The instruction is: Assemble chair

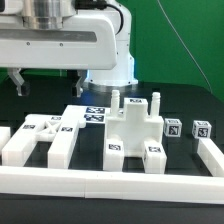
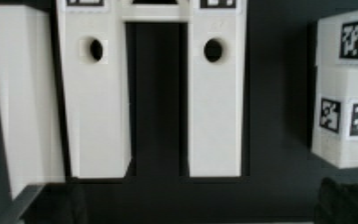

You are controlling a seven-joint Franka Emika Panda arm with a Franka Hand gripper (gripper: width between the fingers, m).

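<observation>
My gripper [image 1: 52,88] hangs open and empty above the table's back left, its dark fingers [image 1: 18,84] spread wide. Below it lies a white chair part with two long parallel bars [image 1: 45,138]. In the wrist view these bars [image 2: 96,100] each show an oval hole near one end and run straight under the gripper [image 2: 194,205], whose fingertips [image 2: 34,200] show only as dark corners. A blocky white chair seat [image 1: 135,125] with upright pegs stands in the middle. Two small tagged white pieces [image 1: 172,127] lie at the exterior view's right.
A low white wall [image 1: 110,185] runs along the table's front and up the exterior view's right side. The marker board [image 1: 92,113] lies behind the parts. Another white bar [image 2: 19,90] and tagged blocks [image 2: 345,90] flank the two bars in the wrist view.
</observation>
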